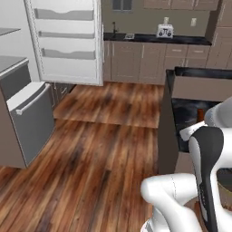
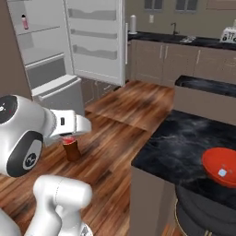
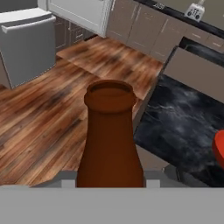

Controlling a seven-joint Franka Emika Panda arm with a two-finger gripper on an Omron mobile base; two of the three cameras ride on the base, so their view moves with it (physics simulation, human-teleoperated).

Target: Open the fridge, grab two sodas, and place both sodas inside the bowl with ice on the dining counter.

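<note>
Holding the brown soda bottle (image 3: 109, 140) tight in my gripper (image 2: 69, 138), up over the wood floor (image 2: 110, 138) | fridge (image 2: 55, 55) far left, door open, pink soda (image 2: 25, 21) inside | red bowl (image 2: 221, 167) right, on the black dining counter (image 2: 184, 143)

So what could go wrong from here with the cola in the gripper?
1. The cola hangs over the wood floor in the gripper, apart from the counter; a slip would likely drop it.
2. The counter's near edge lies between bottle and bowl, so a low swing might clip it.
3. The fridge door stands open, with the pink soda inside; the base could bump the door going back.
</note>
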